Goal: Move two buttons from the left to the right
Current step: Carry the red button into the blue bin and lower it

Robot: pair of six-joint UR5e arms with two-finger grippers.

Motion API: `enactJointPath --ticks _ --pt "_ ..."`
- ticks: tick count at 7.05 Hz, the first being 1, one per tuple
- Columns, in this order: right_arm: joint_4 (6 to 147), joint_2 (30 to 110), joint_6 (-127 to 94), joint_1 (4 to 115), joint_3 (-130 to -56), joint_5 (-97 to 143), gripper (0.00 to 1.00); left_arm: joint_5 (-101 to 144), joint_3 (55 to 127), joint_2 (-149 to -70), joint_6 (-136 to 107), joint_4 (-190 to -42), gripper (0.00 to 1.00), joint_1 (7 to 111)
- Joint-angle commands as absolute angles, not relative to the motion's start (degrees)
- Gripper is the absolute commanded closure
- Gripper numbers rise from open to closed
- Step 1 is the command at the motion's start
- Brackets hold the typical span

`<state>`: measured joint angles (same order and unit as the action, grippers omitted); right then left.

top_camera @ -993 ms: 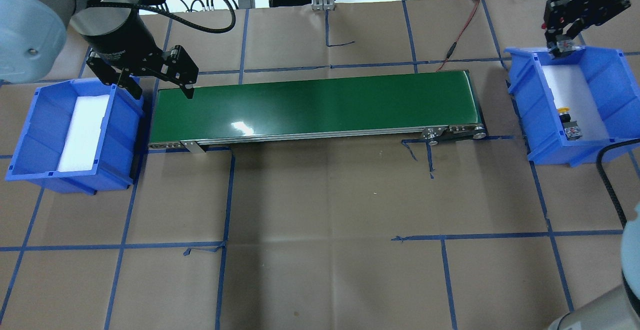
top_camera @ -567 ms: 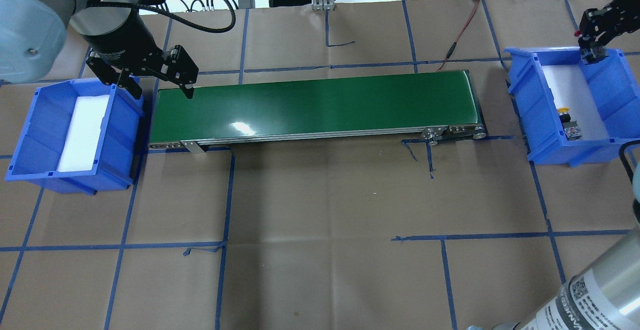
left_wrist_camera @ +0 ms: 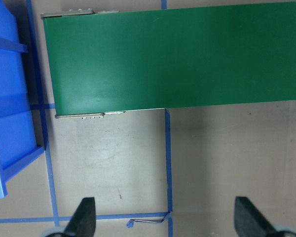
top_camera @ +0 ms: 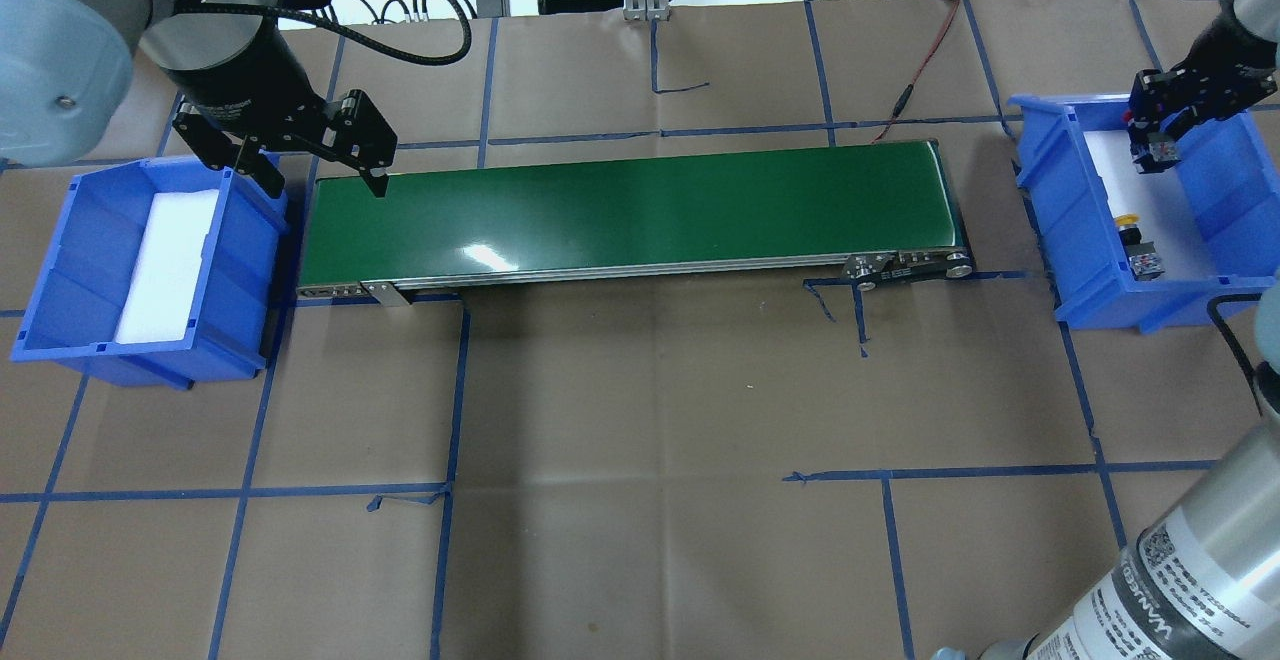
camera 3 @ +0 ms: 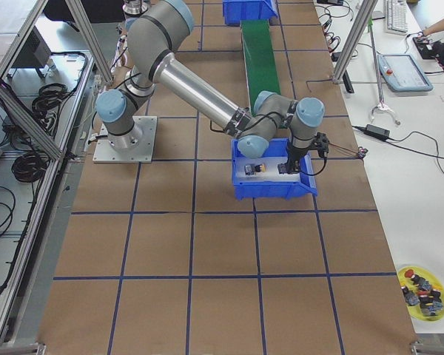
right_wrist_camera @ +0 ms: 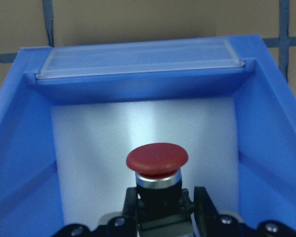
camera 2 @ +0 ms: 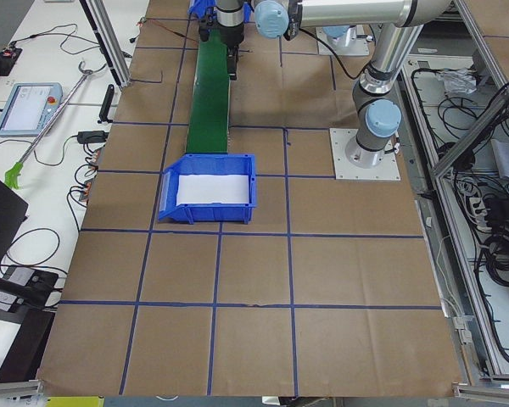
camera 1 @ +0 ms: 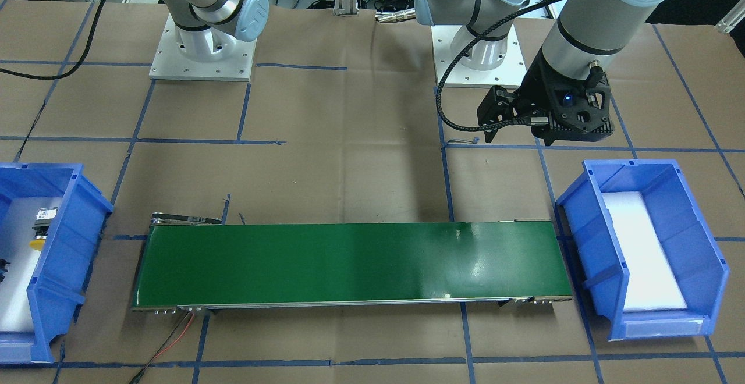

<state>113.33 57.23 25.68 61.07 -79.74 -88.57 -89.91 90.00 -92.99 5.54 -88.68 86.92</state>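
My right gripper point(top_camera: 1158, 147) is shut on the red button point(right_wrist_camera: 157, 159) and holds it upright over the white foam in the far part of the right blue bin point(top_camera: 1058, 202). In the right wrist view the gripper point(right_wrist_camera: 165, 200) clamps the button's black body from both sides. The yellow button point(top_camera: 1128, 222) lies on its side in the near part of the same bin, and also shows in the front view point(camera 1: 37, 243). My left gripper point(top_camera: 322, 178) is open and empty, high above the bare table on my side of the green conveyor's left end.
The left bin holds only white foam point(top_camera: 165, 265). The conveyor belt is bare, with a red wire point(top_camera: 925, 50) behind its right end. A yellow dish of spare buttons point(camera 3: 422, 285) sits on the side table beyond the right bin.
My right gripper has carried the red button from the bin's far rim, out to the right, then back toward the robot and lower into the bin. The left arm has not moved.
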Motion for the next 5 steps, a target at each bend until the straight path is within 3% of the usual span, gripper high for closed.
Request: enactJointPath --ticks 1,2,3,4,5 --pt "113.3 56.6 25.2 61.3 -81.5 -88.8 0.97 -89.9 90.0 -93.0 5.5 -88.7 0.00 86.9" --pt "113.4 56.3 25.2 61.3 -81.6 -88.8 0.96 -89.9 90.0 -93.0 5.5 -88.7 0.00 86.9" --pt "113.3 55.8 25.3 61.3 -81.7 -88.7 0.83 -89.9 90.0 -93.0 5.5 -88.7 0.00 86.9" --pt "113.5 55.5 25.1 61.3 -81.2 -87.6 0.19 -89.9 90.0 -93.0 5.5 -88.7 0.00 86.9" --pt "113.6 55.6 25.2 61.3 -81.3 -86.1 0.01 -89.9 90.0 -93.0 5.5 -88.7 0.00 86.9"
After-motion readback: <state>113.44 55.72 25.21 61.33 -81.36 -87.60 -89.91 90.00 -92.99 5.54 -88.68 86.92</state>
